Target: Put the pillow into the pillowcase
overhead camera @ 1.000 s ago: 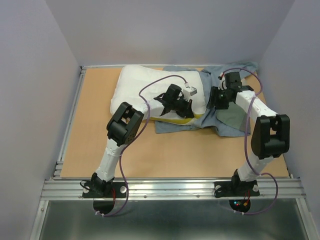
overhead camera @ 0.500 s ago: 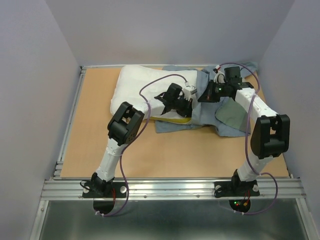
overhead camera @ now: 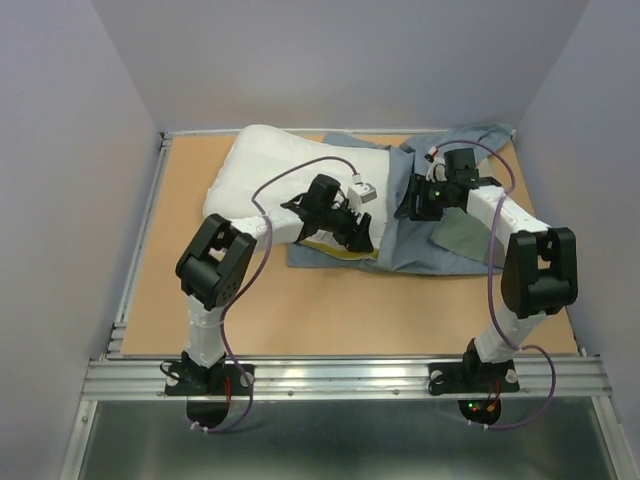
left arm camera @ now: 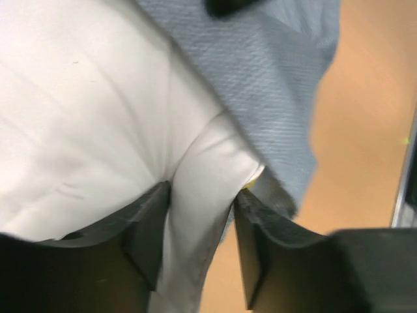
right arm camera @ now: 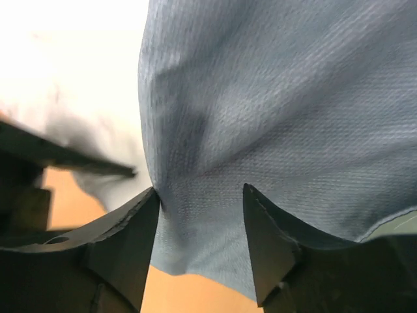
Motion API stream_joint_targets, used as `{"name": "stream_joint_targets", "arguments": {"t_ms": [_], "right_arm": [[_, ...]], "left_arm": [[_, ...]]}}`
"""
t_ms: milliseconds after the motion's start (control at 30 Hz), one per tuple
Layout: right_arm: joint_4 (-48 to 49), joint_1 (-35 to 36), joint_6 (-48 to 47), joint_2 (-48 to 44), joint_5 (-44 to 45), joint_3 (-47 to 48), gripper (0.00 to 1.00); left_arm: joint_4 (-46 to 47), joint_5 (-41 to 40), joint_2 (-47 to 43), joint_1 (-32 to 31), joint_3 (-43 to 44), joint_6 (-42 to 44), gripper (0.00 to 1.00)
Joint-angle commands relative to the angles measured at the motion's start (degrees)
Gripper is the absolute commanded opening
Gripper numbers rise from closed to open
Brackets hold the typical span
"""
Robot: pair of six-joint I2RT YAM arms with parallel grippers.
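The white pillow lies at the back left of the table, its right end overlapping the grey-blue pillowcase, which is spread flat to the right. A thin yellow band shows at the pillow's near right edge. My left gripper sits on that end of the pillow. In the left wrist view its jaws stand apart with a fold of pillow lying loosely between them, beside the pillowcase. My right gripper hovers over the case's left part. Its jaws stand apart over the blue pillowcase cloth.
A muted green panel of the case shows under the right forearm. Bare wooden tabletop lies in front of the cloth. Metal rails run along the left edge and the near edge. Grey walls enclose three sides.
Both grippers have opened. The pillow and left arm have shifted left, along with the case's left part. The pillowcase now lies flatter, and the right gripper has moved slightly left.
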Motion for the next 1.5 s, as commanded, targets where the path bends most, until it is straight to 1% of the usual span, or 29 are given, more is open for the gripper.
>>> {"name": "stream_joint_targets", "arguments": {"t_ms": [0, 33, 67, 133, 167, 200, 233, 267, 333, 433, 467, 500, 533, 567, 633, 700, 733, 800, 833, 900, 967, 1000, 1067, 1100, 1167, 1233, 1267, 1333, 1467], "right_arm": [[-0.1, 0.2, -3.7, -0.5, 2.6, -0.3, 0.62], [-0.3, 0.3, -4.0, -0.5, 1.8, -0.5, 0.65], [-0.6, 0.3, -4.1, -0.7, 1.1, -0.9, 0.66], [-0.9, 0.3, -4.2, -1.3, -0.7, -1.0, 0.68], [-0.9, 0.2, -4.2, -1.6, -0.7, -0.8, 0.7], [-0.9, 0.2, -4.4, -2.1, -0.8, -0.4, 0.7], [-0.9, 0.3, -4.6, -2.9, -0.3, 1.2, 0.7], [-0.9, 0.3, -4.7, -3.3, 0.3, 1.2, 0.7], [-0.9, 0.2, -5.0, -3.6, 1.8, 4.9, 0.7], [-0.9, 0.0, -6.2, -1.9, 6.1, 11.7, 0.7], [-1.0, -0.1, -6.6, -1.3, 7.1, 15.4, 0.7], [-1.0, -0.1, -6.9, -0.2, 8.1, 15.4, 0.7], [-0.9, -0.2, -7.5, 0.7, 8.9, 18.7, 0.7], [-0.9, -0.2, -8.2, 2.8, 10.4, 20.6, 0.7], [-0.9, -0.2, -8.9, 4.9, 11.2, 25.5, 0.7], [-1.0, -0.2, -9.4, 8.2, 11.9, 28.3, 0.72], [-1.0, -0.3, -9.6, 9.3, 11.8, 30.9, 0.75], [-1.0, -0.3, -9.9, 11.9, 11.6, 32.8, 0.78], [-1.1, -0.2, -9.9, 12.6, 11.3, 34.5, 0.78], [-1.0, -0.3, -9.7, 14.6, 10.7, 35.9, 0.8], [-1.2, -0.3, -9.2, 15.6, 9.2, 37.1, 0.8], [-1.2, -0.2, -9.2, 16.0, 8.2, 37.1, 0.83], [-1.1, -0.2, -8.9, 17.4, 5.5, 37.3, 0.83], [-1.0, -0.2, -8.8, 17.9, 4.4, 37.5, 0.83], [-1.4, -0.1, -8.1, 19.5, 2.0, 37.7, 0.82], [-1.8, 0.2, -7.9, 20.3, 1.2, 37.3, 0.79], [-2.6, 0.6, -8.5, 21.0, 1.0, 37.2, 0.75], [-4.4, 1.6, -10.8, 22.2, 2.3, 36.6, 0.73], [-5.5, 2.6, -14.1, 24.8, 4.4, 35.7, 0.71]], "left_arm": [[-13.1, 6.0, -7.8, 0.5, -1.6, 12.3, 0.72], [-15.4, 6.4, -9.4, 0.5, -1.0, 14.0, 0.73], [-20.2, 7.0, -10.1, 0.5, 0.9, 15.7, 0.74], [-26.0, 6.5, -11.9, 1.0, 4.2, 20.5, 0.74], [-26.4, 5.6, -12.5, 1.6, 5.0, 20.7, 0.74], [-26.4, 4.9, -12.9, 2.3, 5.8, 20.6, 0.73], [-25.4, 4.1, -12.8, 4.3, 7.2, 19.3, 0.73], [-24.7, 3.1, -12.3, 4.4, 8.2, 18.8, 0.73], [-24.4, -1.1, -10.2, 6.4, 10.9, 18.7, 0.7], [-24.7, -9.7, -2.4, 7.2, 17.0, 21.3, 0.63], [-25.1, -10.1, -0.7, 7.2, 18.0, 23.4, 0.63], [-25.6, -10.7, 1.0, 7.2, 18.7, 23.9, 0.62], [-25.7, -11.8, 2.4, 7.1, 19.2, 24.1, 0.6], [-26.9, -12.3, 5.0, 7.1, 19.6, 24.5, 0.55], [-28.4, -11.9, 6.8, 6.8, 18.7, 25.1, 0.49], [-28.0, -11.8, 6.7, 6.5, 12.3, 25.0, 0.46], [-27.4, -11.2, 5.2, 6.1, 6.7, 25.0, 0.45], [-26.5, -10.8, 3.0, 5.5, 1.1, 25.1, 0.44], [-26.6, -9.7, 0.6, 5.0, -3.6, 25.7, 0.42], [-26.7, -9.1, -2.0, 3.8, -7.9, 26.6, 0.42], [-29.3, -9.3, -5.6, 2.0, -11.3, 30.0, 0.43], [-30.0, -9.3, -6.8, 1.9, -12.1, 30.9, 0.45], [-31.5, -9.2, -10.2, 1.9, -13.1, 32.0, 0.52], [-32.2, -9.3, -11.1, 1.9, -12.7, 32.8, 0.57], [-32.2, -10.1, -13.3, 2.0, -11.1, 32.2, 0.64], [-32.1, -10.7, -13.8, 2.0, -8.9, 30.2, 0.65], [-32.3, -10.5, -13.8, 2.1, -6.4, 29.7, 0.65], [-32.3, -10.6, -13.2, 2.2, -3.0, 28.6, 0.66], [-31.4, -10.7, -12.7, 2.6, 0.7, 28.2, 0.67]]}}
